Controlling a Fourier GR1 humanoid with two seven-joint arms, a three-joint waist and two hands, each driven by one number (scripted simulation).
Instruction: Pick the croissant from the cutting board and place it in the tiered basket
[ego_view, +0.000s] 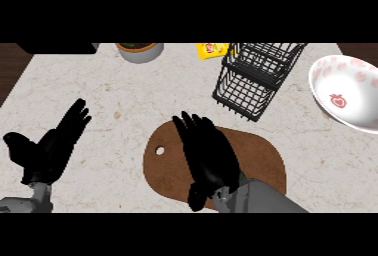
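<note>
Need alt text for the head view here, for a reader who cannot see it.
The right hand, fingers straight, lies over a brown cutting board and hides the croissant. The left hand rests open at the left. Behind stand a black tiered basket and a white bowl.

A white bowl with red prints (345, 92) sits far right of the right hand. A yellow packet (212, 50) and grey pot (139, 51) lie beyond both hands.

No legible txt; yellow packet (212, 50) red logo unreadable.
</note>
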